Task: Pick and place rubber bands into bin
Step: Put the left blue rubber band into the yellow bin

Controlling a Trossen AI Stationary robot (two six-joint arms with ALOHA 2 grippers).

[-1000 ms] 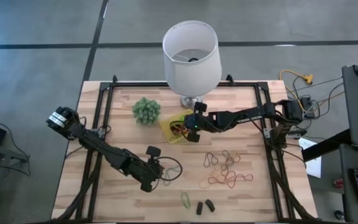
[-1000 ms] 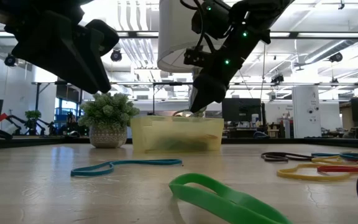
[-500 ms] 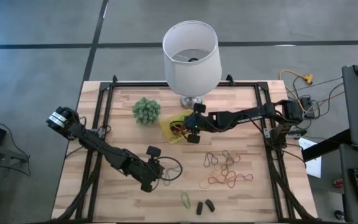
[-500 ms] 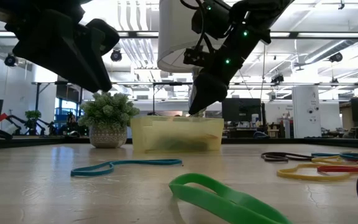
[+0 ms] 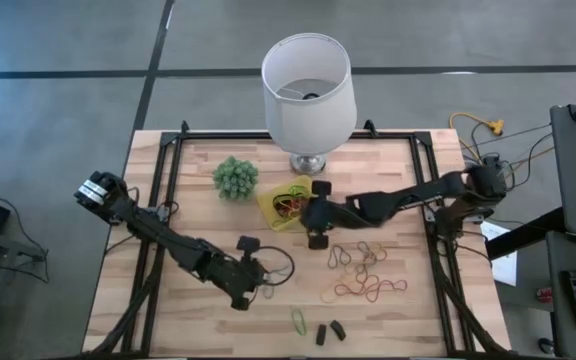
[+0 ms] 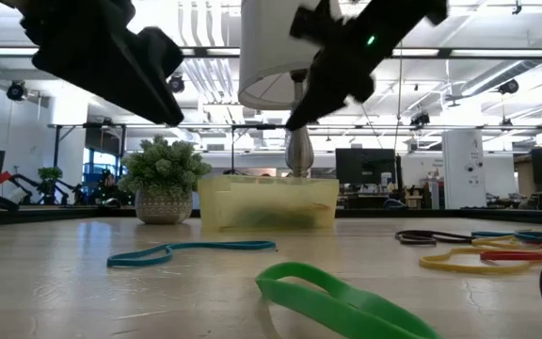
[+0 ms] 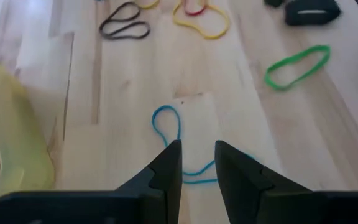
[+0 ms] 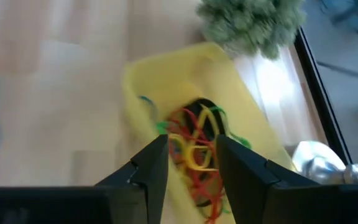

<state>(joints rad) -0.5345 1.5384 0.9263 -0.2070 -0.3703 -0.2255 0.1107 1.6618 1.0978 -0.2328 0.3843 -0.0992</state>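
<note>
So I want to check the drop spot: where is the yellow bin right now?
In the high view the bin sits near the table's middle toward the back, between the green ball plant and the lamp base, beside the right end effector.

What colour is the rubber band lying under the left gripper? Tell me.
Blue rubber band, clearest in the left wrist view.

The lamp (image 5: 307, 92) and the plant (image 5: 235, 177) crowd the bin (image 5: 271, 207) on its far sides. The right end effector (image 5: 315, 238) hangs just beside its near edge. Loose bands (image 5: 366, 272) litter the table (image 5: 203, 210) to the right; bare wood lies left of the bin.
</note>
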